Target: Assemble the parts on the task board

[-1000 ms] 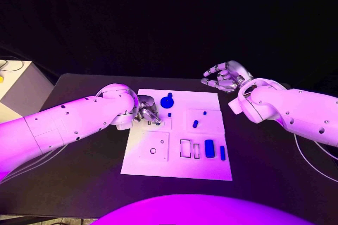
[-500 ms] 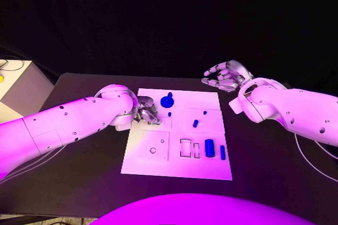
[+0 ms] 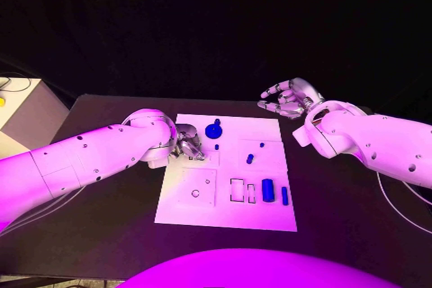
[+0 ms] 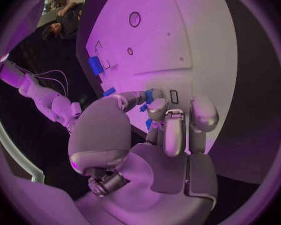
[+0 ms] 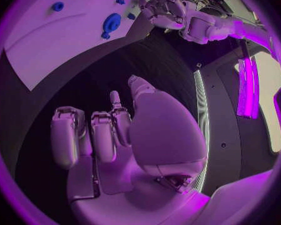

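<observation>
**Nothing moved in the last second: left hand on board, right hand off it**

Compared with a second ago: no visible change. Both arms, both hands and every blue part sit where they were.

Left hand (image 3: pixel 187 142): down on the left edge of the task board (image 3: pixel 225 213), fingers curled in. In the left wrist view a small blue part (image 4: pixel 148 96) sits at the fingertips (image 4: pixel 158 108); can't tell if it's pinched or just touched.

Right hand (image 3: pixel 288 98): raised beyond the board's far right corner, over the black worktop (image 3: pixel 108 238), fingers loosely curled and apart, nothing in it.

Blue parts counted in the head view, six:
- one large round piece (image 3: pixel 213 130) near the far edge, just right of the left hand
- one small peg (image 3: pixel 217 147) right below it
- one dot (image 3: pixel 262 144) and one short peg (image 3: pixel 250 157) mid-board
- one thick bar (image 3: pixel 267 188) and one thin bar (image 3: pixel 284 195), side by side near the right edge

One board, two hands.
</observation>
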### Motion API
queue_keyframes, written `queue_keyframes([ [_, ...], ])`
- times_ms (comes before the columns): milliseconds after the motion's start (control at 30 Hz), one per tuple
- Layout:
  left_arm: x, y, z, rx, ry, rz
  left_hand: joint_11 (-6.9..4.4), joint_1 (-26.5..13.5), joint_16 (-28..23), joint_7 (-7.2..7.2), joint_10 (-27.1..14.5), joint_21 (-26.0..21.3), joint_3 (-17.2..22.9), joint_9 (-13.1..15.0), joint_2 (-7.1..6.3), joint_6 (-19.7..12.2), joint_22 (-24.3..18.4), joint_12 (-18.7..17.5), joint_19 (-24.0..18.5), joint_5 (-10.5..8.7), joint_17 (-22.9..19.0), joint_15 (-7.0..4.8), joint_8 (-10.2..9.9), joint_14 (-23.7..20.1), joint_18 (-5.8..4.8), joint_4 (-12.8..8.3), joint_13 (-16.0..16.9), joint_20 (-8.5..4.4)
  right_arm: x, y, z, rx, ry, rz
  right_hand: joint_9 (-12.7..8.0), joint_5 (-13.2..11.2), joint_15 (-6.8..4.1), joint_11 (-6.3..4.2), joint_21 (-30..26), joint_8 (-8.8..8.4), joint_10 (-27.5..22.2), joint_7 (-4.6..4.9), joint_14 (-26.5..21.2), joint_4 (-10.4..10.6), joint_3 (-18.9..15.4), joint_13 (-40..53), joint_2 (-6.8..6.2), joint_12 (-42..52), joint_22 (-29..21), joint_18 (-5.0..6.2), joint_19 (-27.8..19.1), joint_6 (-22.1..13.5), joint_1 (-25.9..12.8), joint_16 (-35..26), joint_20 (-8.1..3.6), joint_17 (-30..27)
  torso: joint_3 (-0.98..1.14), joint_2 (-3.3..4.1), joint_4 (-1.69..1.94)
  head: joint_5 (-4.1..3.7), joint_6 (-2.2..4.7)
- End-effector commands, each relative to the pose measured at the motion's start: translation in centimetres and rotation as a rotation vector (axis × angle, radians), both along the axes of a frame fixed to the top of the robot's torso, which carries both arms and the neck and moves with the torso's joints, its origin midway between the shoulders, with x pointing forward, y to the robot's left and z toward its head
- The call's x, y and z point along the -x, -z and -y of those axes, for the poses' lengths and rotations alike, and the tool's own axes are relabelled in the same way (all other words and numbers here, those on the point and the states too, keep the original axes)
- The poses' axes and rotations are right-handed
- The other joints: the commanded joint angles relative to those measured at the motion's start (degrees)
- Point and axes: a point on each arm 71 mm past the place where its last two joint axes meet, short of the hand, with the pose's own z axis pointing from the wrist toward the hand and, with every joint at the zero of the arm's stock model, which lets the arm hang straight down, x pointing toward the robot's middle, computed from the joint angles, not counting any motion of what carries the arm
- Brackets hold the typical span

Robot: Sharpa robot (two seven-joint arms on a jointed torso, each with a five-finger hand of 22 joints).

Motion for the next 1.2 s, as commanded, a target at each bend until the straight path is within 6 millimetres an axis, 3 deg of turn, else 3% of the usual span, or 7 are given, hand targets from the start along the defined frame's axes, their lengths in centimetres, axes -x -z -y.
queue_keyframes([
  [33,0.21,0.3,0.47,0.014,0.001,-0.02,0.28,-0.64,0.12,-0.11,0.06,-0.14,5.44,-0.04,0.77,0.7,0.08,-0.19,0.42,-0.37,11.33,0.07,0.01,4.7,-0.8,-5.03,0.04,0.16,0.05,-0.03,-0.14,0.003,-0.014,0.005,0.08,0.36,0.01,-0.08,-0.21,0.33,-0.38,0.08,4.66,-0.1,0.37,6.27,-0.07,-0.18,8.99,0.74,2.83,-0.28,-0.66,-0.25,0.16,9.7,0.0,0.0,0.04,-0.05,0.02],
  [233,0.12,0.34,0.56,0.016,-0.001,-0.023,0.14,-3.17,0.12,-0.34,0.13,-0.23,3.71,0.08,0.54,1.11,0.05,-0.07,0.39,-0.56,11.35,-0.03,-0.05,4.71,-0.77,-3.0,0.19,0.11,0.05,-0.03,-0.15,0.004,-0.014,0.005,0.08,0.36,0.01,-0.08,-0.21,0.33,-0.38,0.08,4.66,-0.1,0.37,6.27,-0.07,-0.18,8.99,0.74,2.83,-0.28,-0.66,-0.25,0.16,9.7,-0.03,-0.01,0.06,-0.1,0.05],
  [667,0.0,0.4,0.5,0.012,-0.003,-0.024,0.05,-4.69,0.16,-0.46,0.12,-0.27,2.0,0.1,0.29,1.48,0.09,0.01,0.42,-0.73,11.43,-0.11,-0.19,4.73,-0.78,-1.63,0.28,0.03,0.04,-0.02,-0.11,0.004,-0.014,0.005,0.1,0.37,0.01,-0.08,-0.19,0.38,-0.32,0.07,4.66,-0.12,0.57,6.33,-0.08,-0.11,9.03,0.73,2.85,-0.35,-0.93,-0.26,0.16,9.69,-0.04,0.01,0.1,-0.09,-0.16],
  [1200,-0.16,0.33,0.51,0.012,-0.011,-0.005,0.02,-6.27,0.15,-0.5,0.17,-0.36,-1.73,0.09,0.47,2.05,0.11,0.22,0.47,-1.08,11.45,-0.14,-0.46,4.74,-0.8,0.69,0.56,-0.03,0.05,0.06,-0.07,0.004,-0.013,0.004,0.1,0.37,0.01,-0.08,-0.19,0.38,-0.32,0.07,4.66,-0.12,0.57,6.33,-0.08,-0.11,9.03,0.73,2.85,-0.35,-0.93,-0.26,0.16,9.69,-0.03,0.03,0.06,-0.16,0.08],
])
